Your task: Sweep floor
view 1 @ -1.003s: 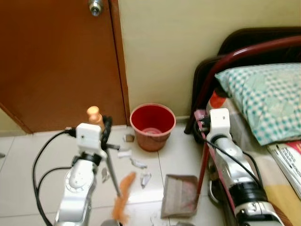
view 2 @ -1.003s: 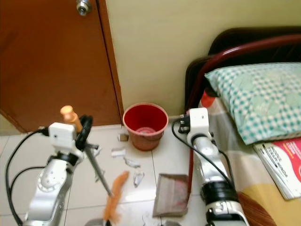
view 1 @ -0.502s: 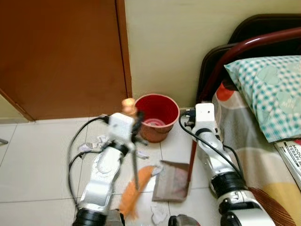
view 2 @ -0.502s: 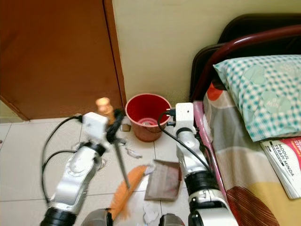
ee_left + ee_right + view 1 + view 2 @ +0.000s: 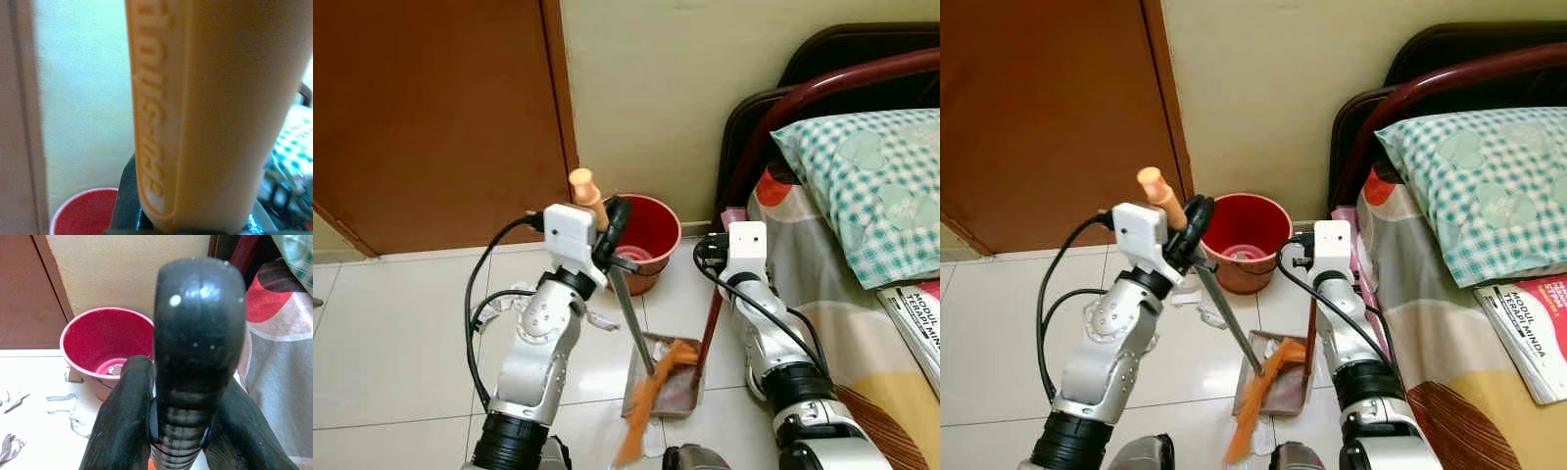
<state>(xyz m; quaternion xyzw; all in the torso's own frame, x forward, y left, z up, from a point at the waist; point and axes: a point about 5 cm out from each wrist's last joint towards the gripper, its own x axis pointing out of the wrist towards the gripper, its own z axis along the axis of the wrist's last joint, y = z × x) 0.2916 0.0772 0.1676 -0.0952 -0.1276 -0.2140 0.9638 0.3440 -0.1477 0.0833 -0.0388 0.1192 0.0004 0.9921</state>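
- Nearest the camera, the orange bristles of the broom are lying across the dustpan, at about 6 o'clock in the head views, with the lowest strands trailing past the pan's near edge onto the white tiled floor.
- The dustpan is sitting flat on the floor, its dark red upright handle rising at its 3 o'clock side.
- The right gripper is holding the black top end of that handle, its fingers closing around it on both sides in the right wrist view.
- The left gripper is gripping the broom just below its orange handle tip, fingers wrapped around the shaft, which is slanting down toward 5 o'clock into the pan.
- In the left wrist view the orange handle with raised lettering is standing very close to the lens.
- White paper scraps are lying on the floor at 9 o'clock of the dustpan, beside the left arm.
- Beyond them, a red bucket is standing against the cream wall, at 12 o'clock of the dustpan.
- A brown door is standing at 10 o'clock.
- At 3 o'clock, a bed is carrying a checked pillow and a book.
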